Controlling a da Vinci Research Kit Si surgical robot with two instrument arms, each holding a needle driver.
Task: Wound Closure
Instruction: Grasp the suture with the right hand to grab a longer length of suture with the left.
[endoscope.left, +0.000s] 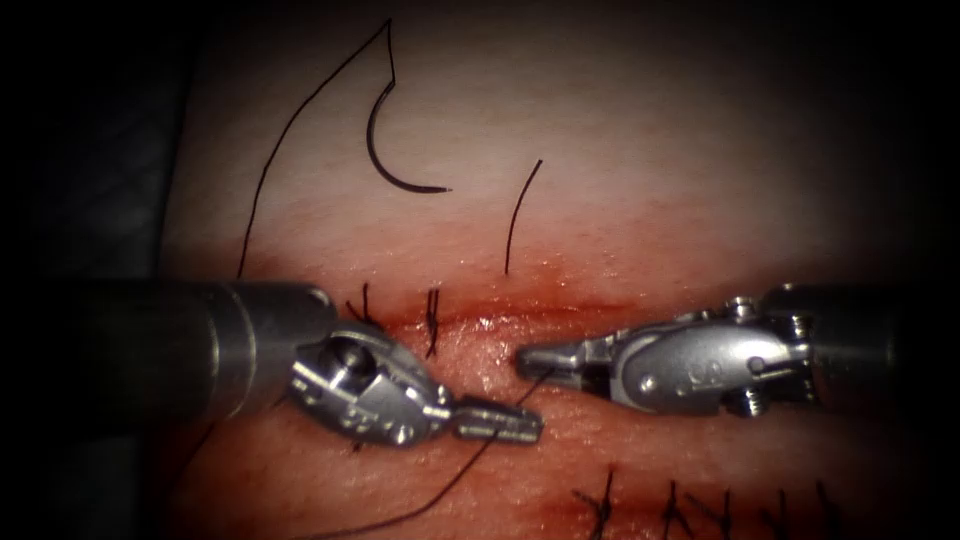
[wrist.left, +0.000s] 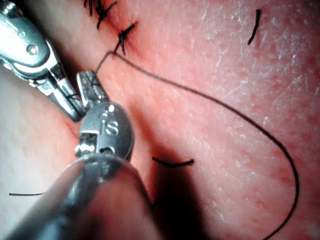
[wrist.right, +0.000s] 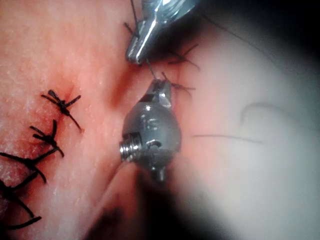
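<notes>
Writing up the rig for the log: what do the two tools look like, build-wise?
Both match: the left tool and the right tool are bright bare metal with short, narrow jaws on a rounded wrist housing with pins and screw heads, each on a thick dark-grey cylindrical shaft. Stamped characters mark both housings. No cables or sleeves are visible.

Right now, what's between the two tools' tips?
In the endoscope view, a thread crosses bare tissue between the left tool and the right tool.
</notes>
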